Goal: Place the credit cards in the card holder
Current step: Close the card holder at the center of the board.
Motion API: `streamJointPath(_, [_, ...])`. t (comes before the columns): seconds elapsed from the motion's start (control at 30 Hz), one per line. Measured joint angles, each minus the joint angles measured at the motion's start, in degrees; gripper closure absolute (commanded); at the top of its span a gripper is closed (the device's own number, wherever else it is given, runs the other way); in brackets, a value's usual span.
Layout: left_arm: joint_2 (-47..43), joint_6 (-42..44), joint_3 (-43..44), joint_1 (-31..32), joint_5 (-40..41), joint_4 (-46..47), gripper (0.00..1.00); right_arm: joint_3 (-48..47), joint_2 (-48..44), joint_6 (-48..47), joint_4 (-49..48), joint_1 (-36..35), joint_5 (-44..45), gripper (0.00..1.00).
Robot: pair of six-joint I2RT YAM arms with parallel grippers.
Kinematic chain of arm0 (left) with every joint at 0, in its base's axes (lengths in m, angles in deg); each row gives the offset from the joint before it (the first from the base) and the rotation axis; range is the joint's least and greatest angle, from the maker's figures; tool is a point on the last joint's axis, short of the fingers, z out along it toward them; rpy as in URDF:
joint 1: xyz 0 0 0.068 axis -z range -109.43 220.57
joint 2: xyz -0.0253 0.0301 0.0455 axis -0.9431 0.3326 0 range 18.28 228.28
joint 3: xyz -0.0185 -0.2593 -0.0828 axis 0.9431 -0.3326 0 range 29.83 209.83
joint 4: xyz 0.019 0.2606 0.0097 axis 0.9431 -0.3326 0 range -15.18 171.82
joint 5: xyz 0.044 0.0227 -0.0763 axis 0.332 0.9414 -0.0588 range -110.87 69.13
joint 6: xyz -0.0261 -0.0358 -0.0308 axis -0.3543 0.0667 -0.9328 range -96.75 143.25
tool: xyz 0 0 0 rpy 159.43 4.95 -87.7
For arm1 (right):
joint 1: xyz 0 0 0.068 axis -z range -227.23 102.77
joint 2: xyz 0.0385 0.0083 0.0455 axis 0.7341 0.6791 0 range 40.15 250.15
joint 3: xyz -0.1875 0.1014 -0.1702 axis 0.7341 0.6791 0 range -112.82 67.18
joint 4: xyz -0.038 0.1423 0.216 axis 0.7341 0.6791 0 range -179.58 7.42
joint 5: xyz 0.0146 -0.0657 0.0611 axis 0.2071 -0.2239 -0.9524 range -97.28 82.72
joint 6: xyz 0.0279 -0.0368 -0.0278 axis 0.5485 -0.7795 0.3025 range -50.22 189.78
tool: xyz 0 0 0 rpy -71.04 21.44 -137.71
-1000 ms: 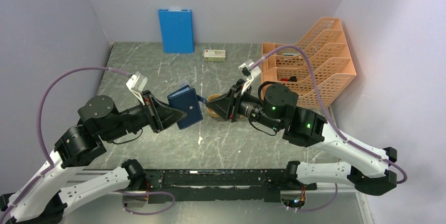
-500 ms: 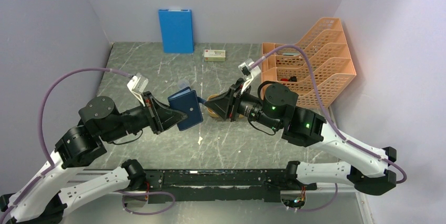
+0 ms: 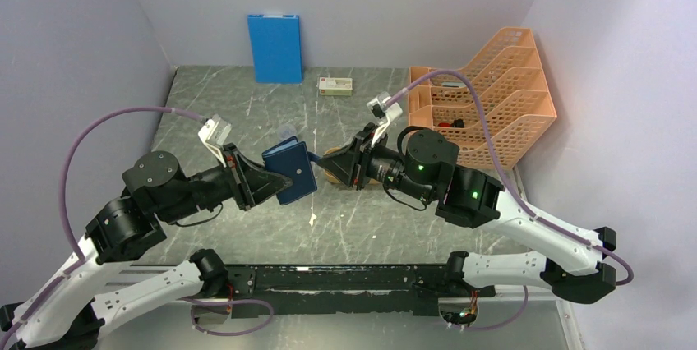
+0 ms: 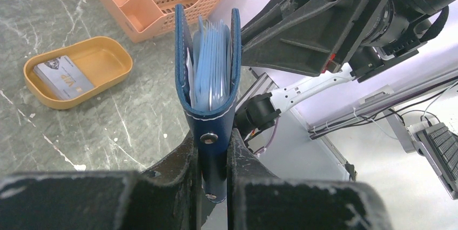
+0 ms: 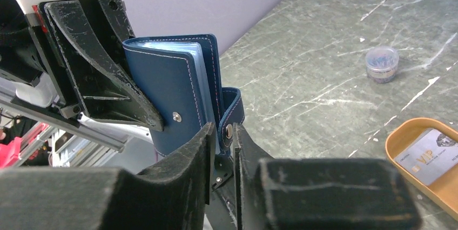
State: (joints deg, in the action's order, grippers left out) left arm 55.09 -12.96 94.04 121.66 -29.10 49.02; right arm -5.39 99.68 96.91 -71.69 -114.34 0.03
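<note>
Above the middle of the table (image 3: 246, 103), the navy holder (image 3: 289, 171) hangs in the air, standing on edge, with its clear sleeves fanned slightly apart. The left gripper (image 3: 278, 179) is clamped tight on one end of it. The right gripper (image 3: 327, 164) is closing on its snap strap (image 5: 231, 116) from the opposite side. Pale cards (image 4: 64, 76) lie stacked in an orange tray (image 4: 110, 57) on the table below the right gripper, apart from the holder.

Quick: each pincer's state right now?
Left pincer: closed on the small navy stitched card holder.
Right pincer: closing on that holder's snap strap.
</note>
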Motion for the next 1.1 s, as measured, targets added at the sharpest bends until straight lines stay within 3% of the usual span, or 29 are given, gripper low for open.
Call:
streamJointPath(0.27, [-0.6, 0.0, 0.0, 0.0, 0.0, 0.0, 0.95, 0.0, 0.0, 0.0, 0.0, 0.0, 0.0, 1.00])
streamJointPath(0.7, [-0.3, 0.6, 0.3, 0.0, 1.4, -0.6, 0.95, 0.1, -2.4, -0.5, 0.5, 0.0, -1.2, 1.00])
streamJointPath(1.1, [5.6, 0.9, 2.9, 0.1, 1.4, -0.9, 0.95, 1.2, -3.4, -1.3, 0.4, 0.2, -5.5, 1.00])
